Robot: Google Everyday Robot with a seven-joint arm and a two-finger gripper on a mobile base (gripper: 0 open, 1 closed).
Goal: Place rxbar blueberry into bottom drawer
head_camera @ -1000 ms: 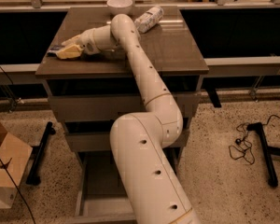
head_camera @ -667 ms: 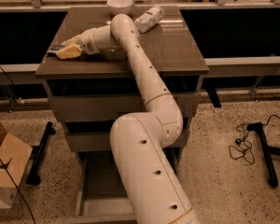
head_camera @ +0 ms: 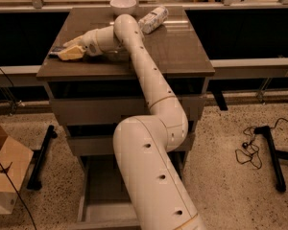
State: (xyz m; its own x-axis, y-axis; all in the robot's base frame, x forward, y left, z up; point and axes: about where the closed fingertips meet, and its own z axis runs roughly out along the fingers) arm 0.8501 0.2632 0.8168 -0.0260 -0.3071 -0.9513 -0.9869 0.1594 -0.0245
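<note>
My gripper (head_camera: 67, 52) is low over the left end of the brown cabinet top (head_camera: 182, 51), reaching left from the arm (head_camera: 134, 47). A small dark flat piece, which looks like the rxbar blueberry (head_camera: 54, 50), lies at the gripper's tip near the top's left edge; most of it is hidden by the gripper. The bottom drawer (head_camera: 103, 195) is pulled open below, showing its plain grey tray, partly covered by my arm's lower links.
A white bowl (head_camera: 123, 5) and a white plastic bottle (head_camera: 152, 19) lying on its side sit at the back of the top. A cardboard box (head_camera: 2, 176) stands on the floor at left. Black stand legs (head_camera: 41, 159) (head_camera: 272, 152) flank the cabinet.
</note>
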